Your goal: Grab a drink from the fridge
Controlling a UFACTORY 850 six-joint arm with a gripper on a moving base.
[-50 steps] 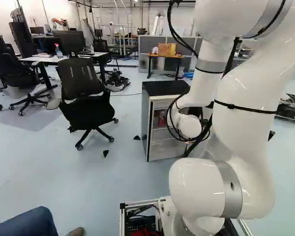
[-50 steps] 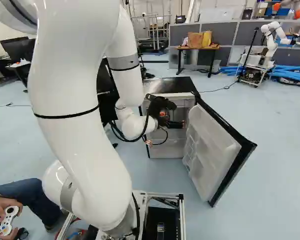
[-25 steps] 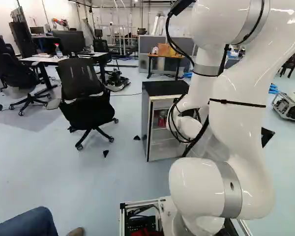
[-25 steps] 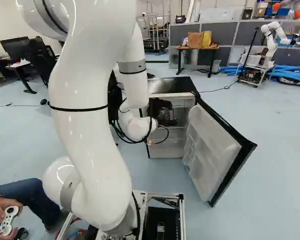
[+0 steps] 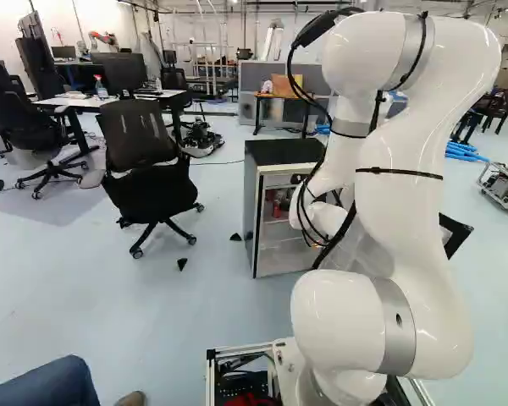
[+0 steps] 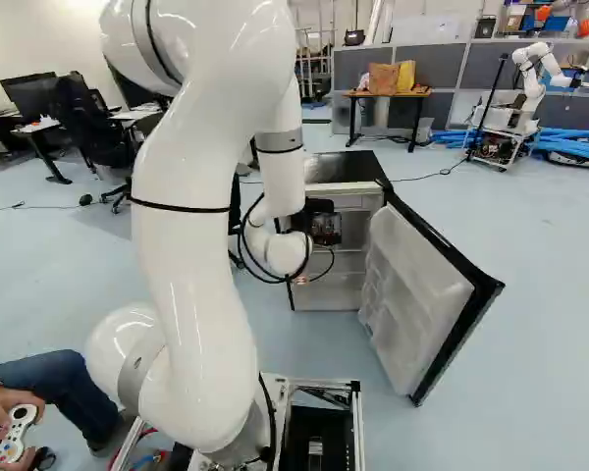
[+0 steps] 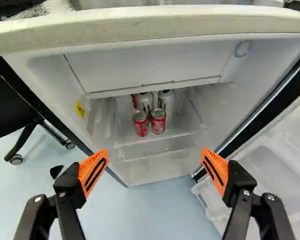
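In the right base view my gripper [image 6: 326, 228] is at the open front of the small fridge [image 6: 346, 169], its fingers too small to make out there. The wrist view shows the gripper [image 7: 154, 162] open, with nothing between its orange pads. Ahead of it, on a shelf inside the fridge, two red cans [image 7: 141, 123] [image 7: 158, 121] stand side by side. Close behind them are silvery cans [image 7: 145, 101] [image 7: 166, 100], partly hidden. The pads are apart from all the cans. In the left base view red cans [image 5: 278, 205] show through the fridge opening.
The fridge door [image 6: 422, 294] stands wide open on the right side. A white compartment [image 7: 145, 67] hangs above the cans. An office chair [image 5: 144, 169] is left of the fridge. Another robot [image 6: 530, 88] stands far back. A seated person holds a controller [image 6: 18, 432] beside the base.
The upper arm has swung leftward in the left base view and rightward in the right one. The gripper has turned and shifted slightly at the fridge front. Base, fridge and door have not moved.
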